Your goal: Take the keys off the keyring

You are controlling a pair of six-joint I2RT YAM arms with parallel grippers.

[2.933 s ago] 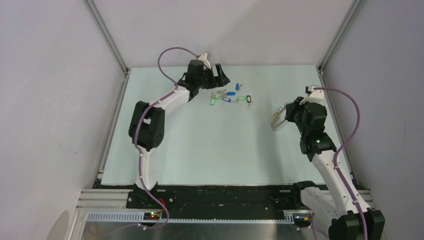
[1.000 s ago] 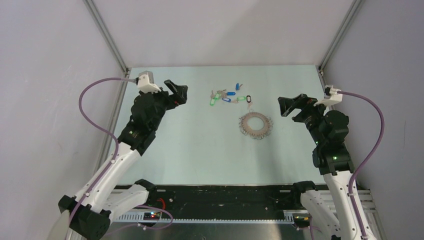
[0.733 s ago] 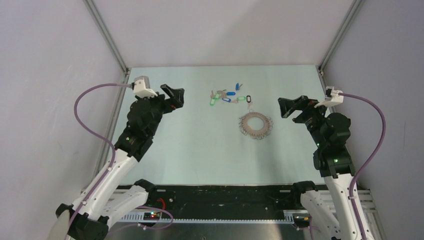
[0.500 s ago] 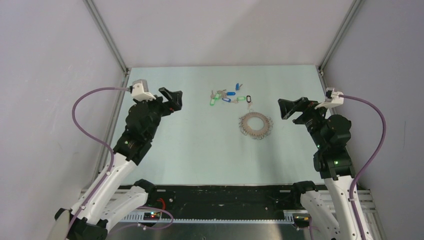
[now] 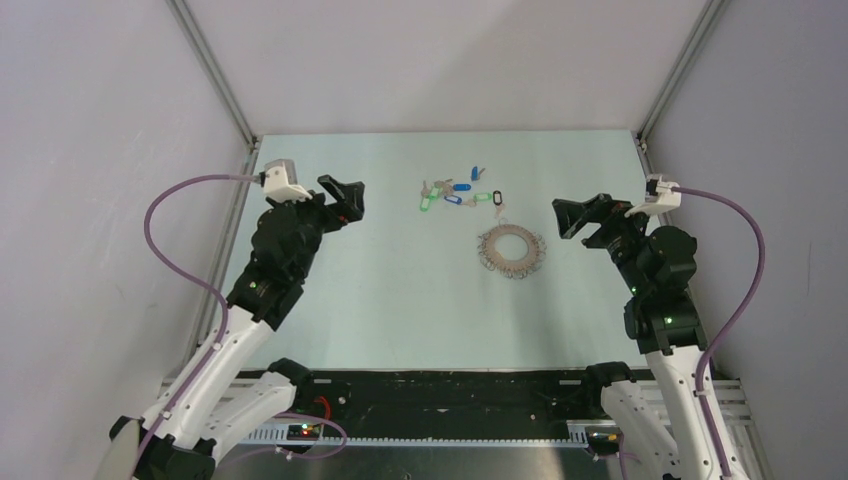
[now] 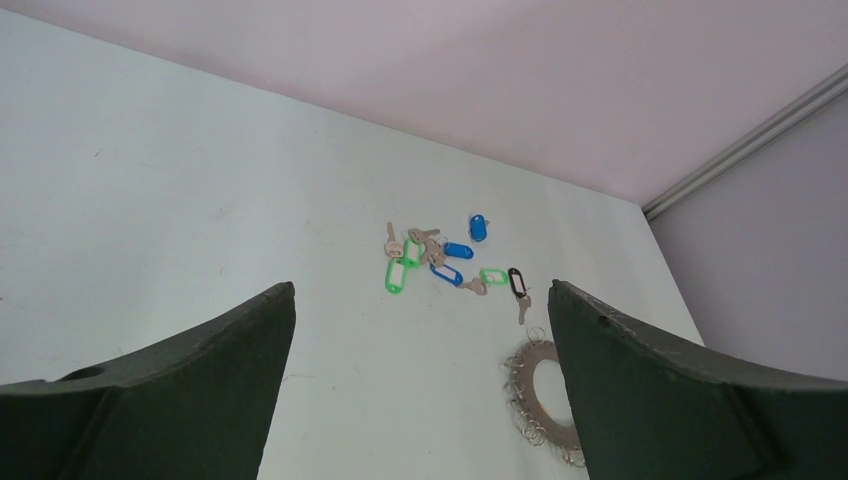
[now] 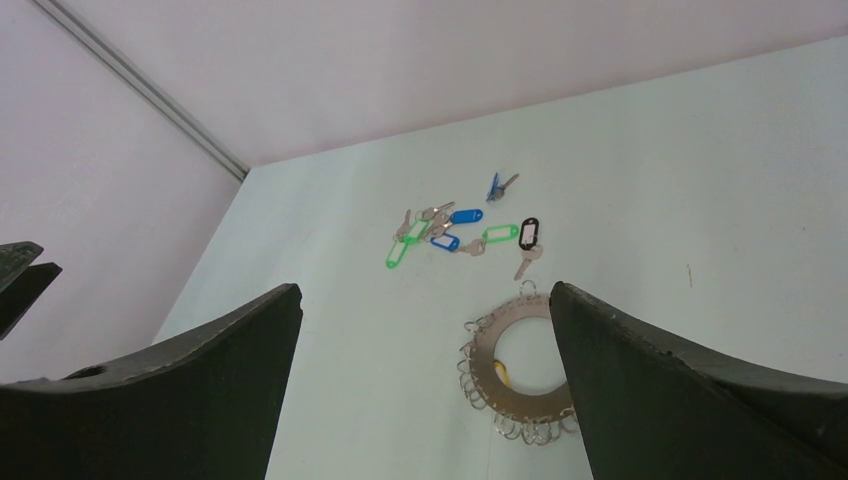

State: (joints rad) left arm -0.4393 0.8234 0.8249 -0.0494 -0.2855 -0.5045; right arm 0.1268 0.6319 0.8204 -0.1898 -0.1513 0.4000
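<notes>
The keyring (image 5: 492, 252) is a flat silver ring fringed with small wire loops, lying flat on the pale table (image 5: 400, 310). Several loose keys (image 5: 455, 195) with blue, green and black tags lie in a cluster just behind it, apart from it. My left gripper (image 5: 345, 200) hovers open to the left of the keys, holding nothing. To the right of the ring, my right gripper (image 5: 580, 215) is open and holds nothing either. The left wrist view shows the keys (image 6: 440, 262) and the keyring (image 6: 530, 385), partly behind a finger. In the right wrist view the keys (image 7: 460, 235) lie beyond the keyring (image 7: 485, 372).
Grey walls close in the table on the left, back and right, with aluminium posts (image 5: 215, 75) at the back corners. A black strip (image 5: 450, 385) runs along the near edge by the arm bases. A small yellow bit (image 7: 502, 375) lies inside the ring's hole.
Earlier my right gripper held the keyring up at the right and my left was over the keys; now the ring lies on the table and both arms have drawn back. In the last half second, hardly any motion.
</notes>
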